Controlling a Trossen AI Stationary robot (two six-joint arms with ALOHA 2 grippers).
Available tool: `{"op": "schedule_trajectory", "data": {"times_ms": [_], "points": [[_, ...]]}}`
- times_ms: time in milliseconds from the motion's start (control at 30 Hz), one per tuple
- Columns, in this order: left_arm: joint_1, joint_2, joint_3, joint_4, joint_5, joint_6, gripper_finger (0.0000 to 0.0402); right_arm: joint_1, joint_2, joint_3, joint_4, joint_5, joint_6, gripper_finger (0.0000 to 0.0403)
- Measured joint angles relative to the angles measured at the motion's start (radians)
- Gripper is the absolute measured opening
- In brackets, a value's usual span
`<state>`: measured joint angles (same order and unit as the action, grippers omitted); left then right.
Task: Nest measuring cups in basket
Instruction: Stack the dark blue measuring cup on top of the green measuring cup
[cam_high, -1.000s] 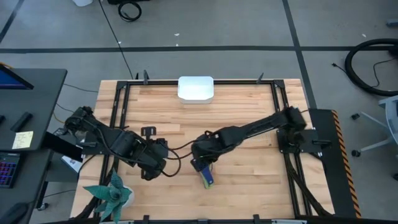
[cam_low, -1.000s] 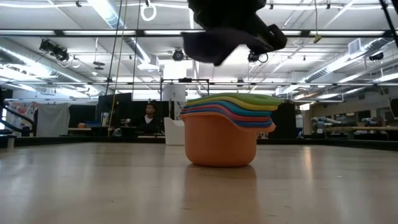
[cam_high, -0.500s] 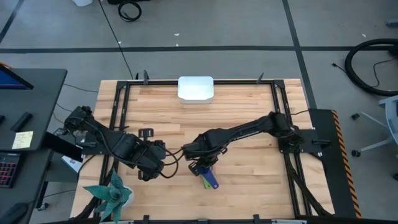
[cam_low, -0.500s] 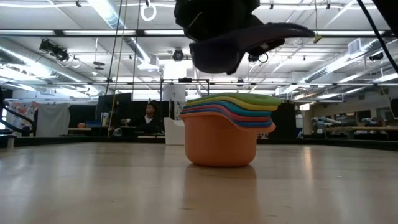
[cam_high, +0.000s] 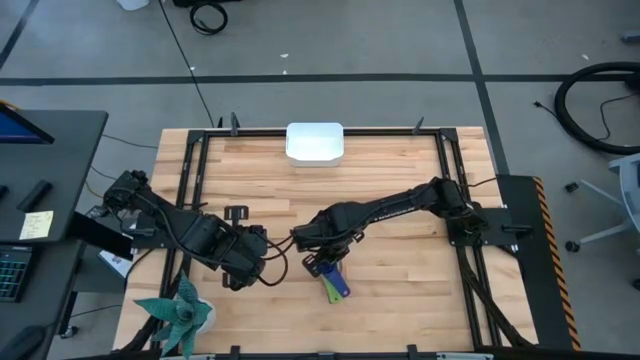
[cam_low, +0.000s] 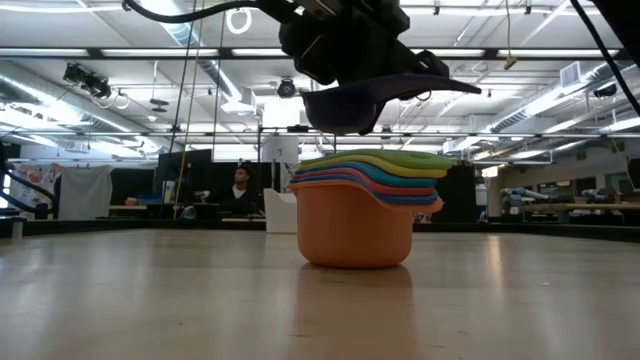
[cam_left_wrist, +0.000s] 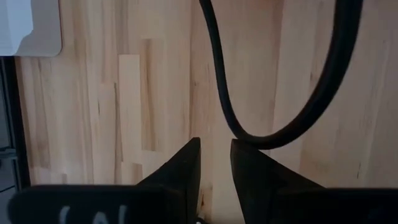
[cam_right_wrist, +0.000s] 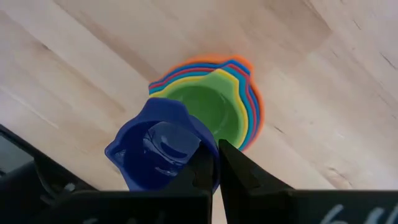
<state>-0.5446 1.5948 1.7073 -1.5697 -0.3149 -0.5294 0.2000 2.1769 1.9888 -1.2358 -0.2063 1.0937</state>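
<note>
Lowered toward the nested stack (cam_low: 365, 205), the blue cup (cam_right_wrist: 163, 151) is pinched by the right hand (cam_right_wrist: 214, 163); it should be centred before release, basket (cam_high: 315, 142) at twelve o'clock.

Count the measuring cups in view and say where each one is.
7. Six sit nested on the table: orange cup outermost, then red, dark blue, light blue, yellow and green cup layers show; the dark blue cup hangs above in the right pincer.

From the high view you look straight down on the whole table (cam_high: 400, 180), far off. The low view sits at tabletop level, facing across into the room, close to the stacked cups (cam_low: 365, 205). Your right wrist view looks down on that same stack (cam_right_wrist: 214, 102) from near. Your left wrist view faces bare table boards (cam_left_wrist: 124, 93) up close.
</note>
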Motion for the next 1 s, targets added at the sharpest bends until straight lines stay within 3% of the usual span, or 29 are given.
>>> {"op": "schedule_trajectory", "data": {"times_ms": [333, 567, 1000], "points": [[0.000, 0.000, 0.000, -0.001, 0.001, 0.002, 0.0094, -0.003, 0.000, -0.001, 0.001, -0.016, -0.059, 0.0014], [0.000, 0.000, 0.000, -0.001, 0.001, 0.002, 0.0094, -0.003, 0.000, -0.002, 0.010, -0.001, -0.077, 0.0038], [0.000, 0.000, 0.000, -0.001, 0.002, 0.000, 0.0094, -0.004, -0.002, -0.149, 0.130, -0.083, -0.163, 0.0044]]}}
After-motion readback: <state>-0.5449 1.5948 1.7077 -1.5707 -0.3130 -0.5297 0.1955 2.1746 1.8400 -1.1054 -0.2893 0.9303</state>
